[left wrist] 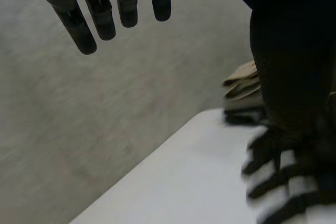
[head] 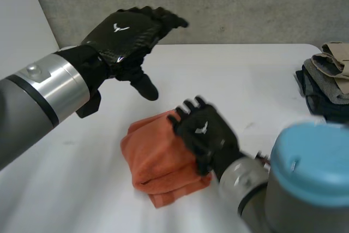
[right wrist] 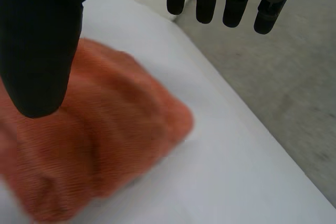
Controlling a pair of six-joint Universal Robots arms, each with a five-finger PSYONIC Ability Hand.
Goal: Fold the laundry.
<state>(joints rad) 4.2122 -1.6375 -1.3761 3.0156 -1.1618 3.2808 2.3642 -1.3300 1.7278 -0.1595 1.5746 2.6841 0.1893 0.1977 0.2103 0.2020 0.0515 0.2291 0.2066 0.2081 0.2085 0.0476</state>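
A folded orange towel [head: 155, 156] lies as a thick bundle on the white table [head: 229, 75], near its front. My right hand [head: 204, 129] is over the towel's right side, open, with its fingers spread. In the right wrist view its fingers [right wrist: 236, 3] are straight and its thumb [right wrist: 39, 51] hangs over the orange towel [right wrist: 115, 135], holding nothing. My left hand [head: 131, 31] is raised above the table behind the towel, open and empty, thumb pointing down. The left wrist view shows its fingers [left wrist: 100, 17] straight, with the right hand [left wrist: 283, 177] below its thumb.
A stack of folded clothes [head: 327, 80] in tan, grey and dark blue sits at the table's right edge, also seen as the clothes stack [left wrist: 244, 93] beyond the left thumb. A grey wall [head: 245, 4] runs behind the table.
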